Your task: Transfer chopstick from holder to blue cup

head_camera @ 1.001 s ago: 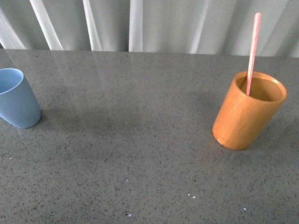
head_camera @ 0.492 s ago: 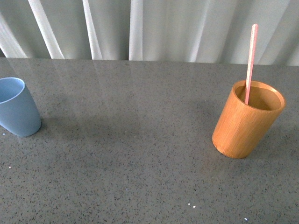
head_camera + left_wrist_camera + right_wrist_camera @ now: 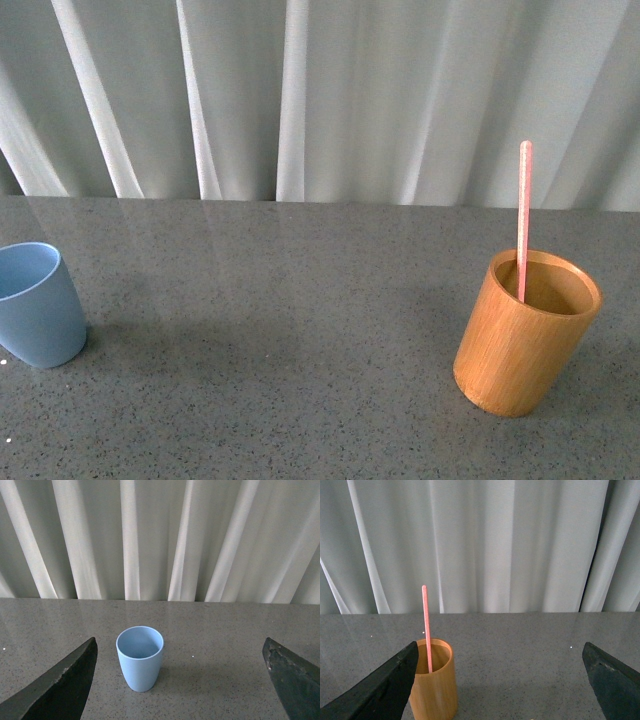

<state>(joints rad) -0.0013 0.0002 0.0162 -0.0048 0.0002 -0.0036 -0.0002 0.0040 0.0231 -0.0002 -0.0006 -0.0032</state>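
The orange-brown wooden holder (image 3: pixel 525 332) stands upright on the grey table at the right, with the pink chopstick (image 3: pixel 523 217) standing in it and rising well above its rim. The light blue cup (image 3: pixel 36 305) stands upright at the far left edge. Neither arm shows in the front view. My left gripper (image 3: pixel 180 680) is open and empty, with the blue cup (image 3: pixel 140 658) ahead of it, nearer one finger. My right gripper (image 3: pixel 500 680) is open and empty, with the holder (image 3: pixel 434 679) and chopstick (image 3: pixel 426 625) ahead, beside one finger.
A grey speckled table (image 3: pixel 290 330) spreads between cup and holder. A white pleated curtain (image 3: pixel 320 100) hangs behind the table's far edge.
The front view has tilted upward: the cup and holder sit lower in the picture and much more curtain shows. The chopstick still stands in the holder.
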